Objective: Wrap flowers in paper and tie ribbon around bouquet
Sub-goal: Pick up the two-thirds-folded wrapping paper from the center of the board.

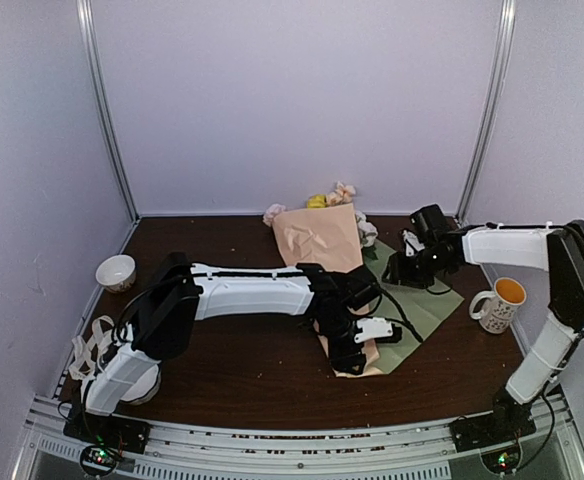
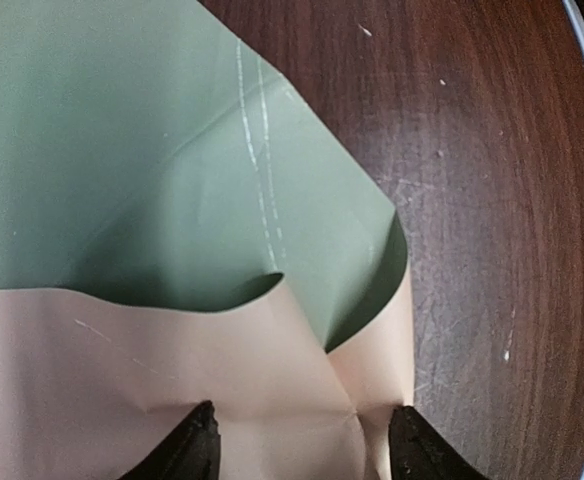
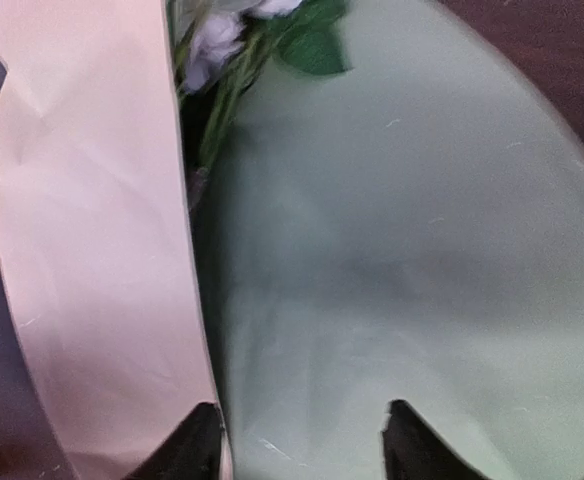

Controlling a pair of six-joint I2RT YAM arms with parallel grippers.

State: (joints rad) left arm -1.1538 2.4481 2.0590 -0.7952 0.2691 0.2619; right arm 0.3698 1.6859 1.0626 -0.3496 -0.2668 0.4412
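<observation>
The bouquet [image 1: 320, 238], a peach-pink paper cone, lies mid-table with flowers [image 1: 330, 196] showing at its far end. Under it the sage green paper [image 1: 430, 305] spreads to the right. My left gripper [image 1: 364, 345] is at the cone's narrow tail. In the left wrist view its jaws [image 2: 305, 415] press both sides of creased peach paper [image 2: 122, 370], with green paper [image 2: 152, 150] beyond. My right gripper [image 1: 397, 268] is open over green paper [image 3: 412, 250]. Its left finger [image 3: 197, 440] is beside the cone's edge [image 3: 92, 250], near the stems [image 3: 222, 110]. The cream ribbon [image 1: 90, 345] lies far left.
A white mug [image 1: 499, 303] with an orange inside stands at the right, just beyond the green sheet. A white scalloped bowl [image 1: 116, 271] sits at the left. Metal rails [image 1: 292, 440] run along the near edge, and pale walls close in the back and sides.
</observation>
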